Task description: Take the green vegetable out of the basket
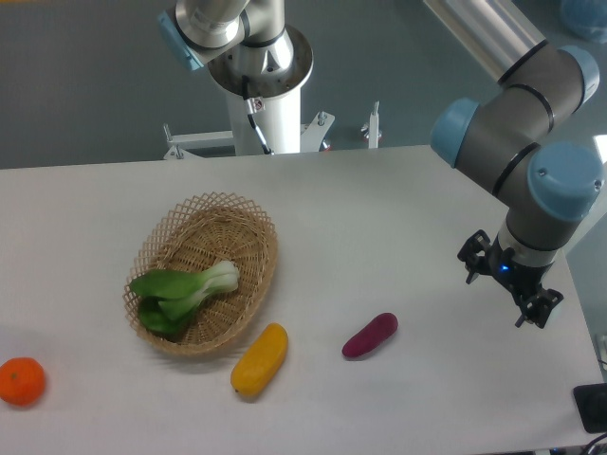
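- Mostly white desk (379, 218) fills the view, everything sits on it.
- Robot arm (531, 123), grey with blue joint caps, comes in from upper right and bends down over the desk's right side.
- Second grey arm base (261, 66) on a white pedestal stands behind the desk's far edge, top centre.
- Basket (248, 220), oval tan wicker with open lattice rim, left of centre on the desk.
- Green vegetable (185, 292) lies inside the basket, dark leaves toward the lower left, pale stem end pointing right toward the basket's middle.
- Hand (505, 292), black, hangs at the arm's end above the right part of the desk, well apart from the basket; fingers look spread with nothing between them.
- Yellow oblong fruit (259, 359) on the desk just beside the basket's lower right rim.
- Purple oblong vegetable (370, 335) on the desk right of the yellow one, between basket and hand.
- Orange fruit (20, 380) near the left edge, apart from the basket.
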Controlling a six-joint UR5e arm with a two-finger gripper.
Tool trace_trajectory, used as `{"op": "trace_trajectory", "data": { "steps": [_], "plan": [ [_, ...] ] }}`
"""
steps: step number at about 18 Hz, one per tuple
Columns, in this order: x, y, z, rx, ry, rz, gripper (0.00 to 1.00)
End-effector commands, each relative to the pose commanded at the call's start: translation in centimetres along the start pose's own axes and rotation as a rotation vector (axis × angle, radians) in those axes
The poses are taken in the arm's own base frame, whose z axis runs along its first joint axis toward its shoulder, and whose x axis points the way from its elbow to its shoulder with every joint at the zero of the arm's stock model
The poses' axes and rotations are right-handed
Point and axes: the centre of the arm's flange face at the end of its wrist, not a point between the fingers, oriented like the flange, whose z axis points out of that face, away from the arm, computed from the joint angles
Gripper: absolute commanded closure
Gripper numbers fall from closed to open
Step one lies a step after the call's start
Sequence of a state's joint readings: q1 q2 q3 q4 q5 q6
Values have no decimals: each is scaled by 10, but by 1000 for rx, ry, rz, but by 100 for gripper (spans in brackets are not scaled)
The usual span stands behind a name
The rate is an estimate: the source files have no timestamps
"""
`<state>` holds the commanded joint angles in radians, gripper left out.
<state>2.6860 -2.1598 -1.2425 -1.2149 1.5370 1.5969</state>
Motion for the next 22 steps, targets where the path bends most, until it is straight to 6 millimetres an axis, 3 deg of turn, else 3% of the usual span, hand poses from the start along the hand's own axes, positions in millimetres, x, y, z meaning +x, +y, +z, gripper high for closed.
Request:
{"op": "trace_trajectory", "data": {
  "steps": [7, 12, 22],
  "plan": [
    [1, -3, 0, 0, -4, -3, 0],
    [6, -22, -5, 1, -4, 14, 0],
    [47, -108, -3, 15, 33, -112, 0]
  ]
}}
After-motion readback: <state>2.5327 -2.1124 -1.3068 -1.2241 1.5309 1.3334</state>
